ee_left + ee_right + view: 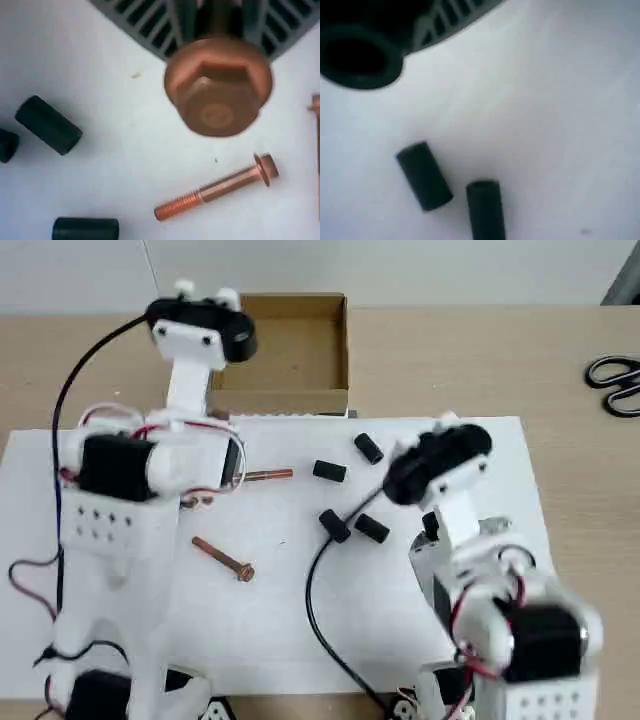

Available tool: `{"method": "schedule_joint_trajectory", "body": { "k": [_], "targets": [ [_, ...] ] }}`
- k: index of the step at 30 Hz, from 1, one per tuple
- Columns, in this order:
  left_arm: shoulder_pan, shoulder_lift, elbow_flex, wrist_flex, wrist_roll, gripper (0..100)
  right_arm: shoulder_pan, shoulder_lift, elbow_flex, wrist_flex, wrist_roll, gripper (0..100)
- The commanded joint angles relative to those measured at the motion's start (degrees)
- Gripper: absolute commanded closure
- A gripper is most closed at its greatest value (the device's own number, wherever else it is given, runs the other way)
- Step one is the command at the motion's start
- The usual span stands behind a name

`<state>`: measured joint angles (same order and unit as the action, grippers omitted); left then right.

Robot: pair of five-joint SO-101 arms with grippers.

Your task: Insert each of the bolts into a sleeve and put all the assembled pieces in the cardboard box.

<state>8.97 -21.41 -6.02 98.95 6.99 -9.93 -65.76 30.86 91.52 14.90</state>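
Closest to us, in the left wrist view, a copper bolt (pixel 218 87) hangs head-on to the lens. Its shank runs up between the ribbed jaws of the left gripper (pixel 217 20), which is closed around it. Almost as close in the right wrist view is a black sleeve (pixel 357 57), its bore turned toward the lens, pinched in the right gripper (pixel 405 22), whose jaws are drawn in to the sleeve's width. From the high view the two arms stand well apart over the white sheet (pixel 260 640), so we judge that bolt and sleeve are each in a gripper but not yet brought together — the first insertion is not yet made. Four more bolts lie loose on the sheet: a second bolt (pixel 270 476) just beside the left arm's wrist, a third bolt (pixel 222 558) nearer the front edge, and two mostly hidden under the left arm. Four loose sleeves (pixel 330 471) are scattered between the arms, none touching a bolt. The cardboard box (pixel 285 400) sits on the counter (pixel 450 350) at the sheet's far edge, partly behind the left arm's elbow, and the floor we can see is bare cardboard. By our reading the task is at its very start — no piece assembled, none boxed, and five bolts left to sleeve and carry over.
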Motion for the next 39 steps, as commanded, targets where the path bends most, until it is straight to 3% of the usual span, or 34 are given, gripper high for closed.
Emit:
{"method": "schedule_joint_trajectory", "body": {
  "k": [1, 12, 19, 28, 39],
  "targets": [
    [-0.2, -6.8, 5.2, -4.2, 8.3, 100, -0.2, -9.1, 9.0, -8.6, -6.1, 99.6],
    [0.3, -28.0, 34.6, -27.8, 27.8, 100, -10.6, -35.7, 38.5, -26.4, -17.1, 99.6],
    [1.2, -41.8, 51.6, -39.7, 33.9, 100, -20.8, -37.0, 40.6, -28.1, -18.5, 99.6],
    [10.6, -61.9, 69.1, -52.0, 35.3, 100, -29.1, -36.5, 42.9, -31.2, -18.3, 99.5],
    [14.0, -69.7, 73.4, -52.6, 35.3, 100, -34.7, -36.5, 45.6, -32.9, -18.2, 99.5]
  ]
}}
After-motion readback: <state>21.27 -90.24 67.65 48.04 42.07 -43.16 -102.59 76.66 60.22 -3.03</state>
